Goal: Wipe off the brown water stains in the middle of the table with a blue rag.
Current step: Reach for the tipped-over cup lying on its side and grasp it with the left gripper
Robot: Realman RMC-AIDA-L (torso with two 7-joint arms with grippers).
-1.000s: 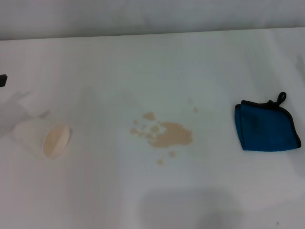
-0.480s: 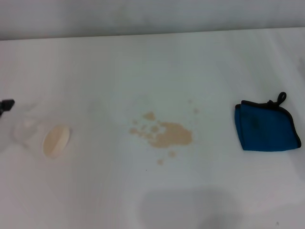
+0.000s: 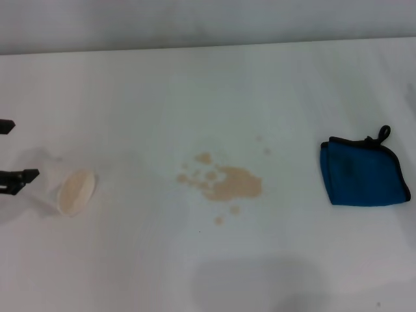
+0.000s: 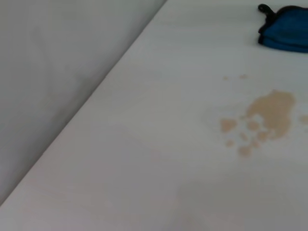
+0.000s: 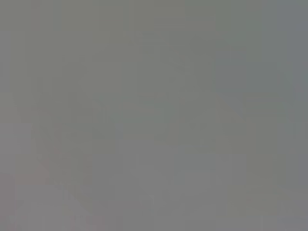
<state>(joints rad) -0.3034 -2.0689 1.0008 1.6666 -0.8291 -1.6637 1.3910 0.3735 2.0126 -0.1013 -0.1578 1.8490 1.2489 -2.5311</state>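
The brown water stains (image 3: 229, 184) form a tan blotch with small droplets in the middle of the white table (image 3: 195, 84). They also show in the left wrist view as stains (image 4: 269, 113). The blue rag (image 3: 361, 172), folded, with black edging and a loop, lies flat at the right; the rag (image 4: 286, 31) is untouched. My left gripper (image 3: 16, 151) reaches in from the left edge, open, its two black fingertips (image 3: 26, 175) far apart. It is far from the rag. The right gripper is out of view.
A clear plastic cup with a cream bottom lies on its side at the left, just right of my left gripper's lower fingertip. The table's far edge meets a grey wall (image 4: 57, 72). The right wrist view shows only plain grey.
My left gripper has come further in from the left edge toward the cup; two fingertips now show where one did. Rag and stains have not moved.
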